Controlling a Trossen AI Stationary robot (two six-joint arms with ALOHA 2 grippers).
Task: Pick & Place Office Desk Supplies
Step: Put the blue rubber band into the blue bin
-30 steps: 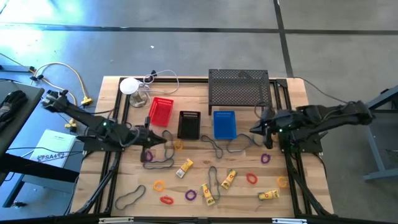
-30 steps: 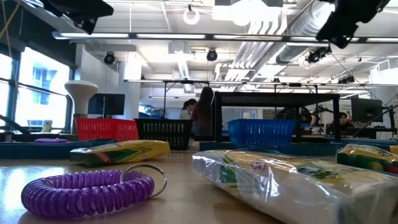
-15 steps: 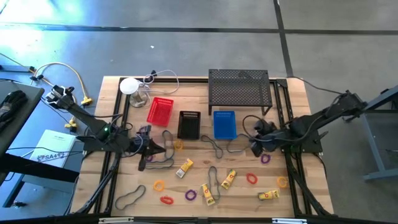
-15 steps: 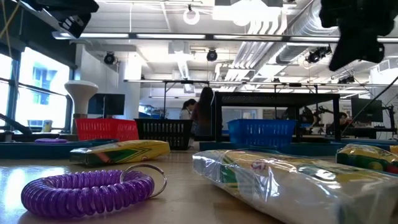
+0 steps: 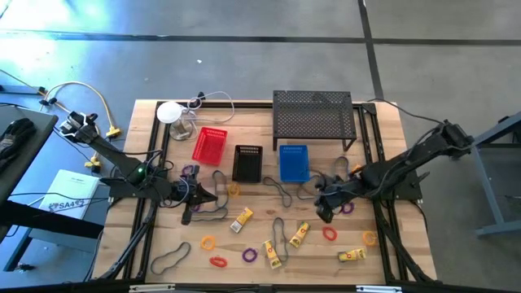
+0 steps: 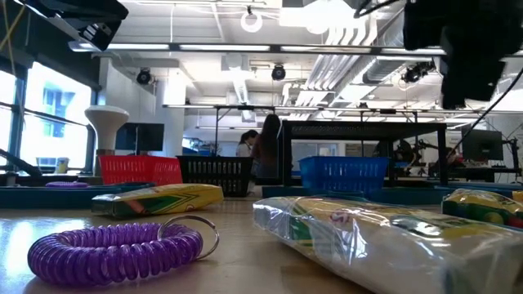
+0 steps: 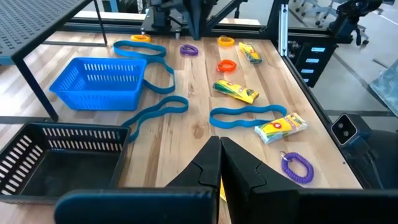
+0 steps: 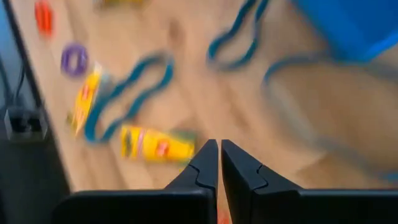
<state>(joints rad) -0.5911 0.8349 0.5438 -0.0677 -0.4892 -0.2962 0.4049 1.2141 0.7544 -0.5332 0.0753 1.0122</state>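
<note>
Nearest, at the table's front edge, yellow-and-black packets, small coil rings in purple, red and orange, and a dark band loop are seen scattered loose on the wooden table. Further in, the left gripper is held high over the boards beside a purple ring, fingers pressed together on nothing, while the right gripper is likewise clenched empty, poised above a band loop. Beyond them, red, black and blue baskets are lined up before the wire-mesh shelf
</note>
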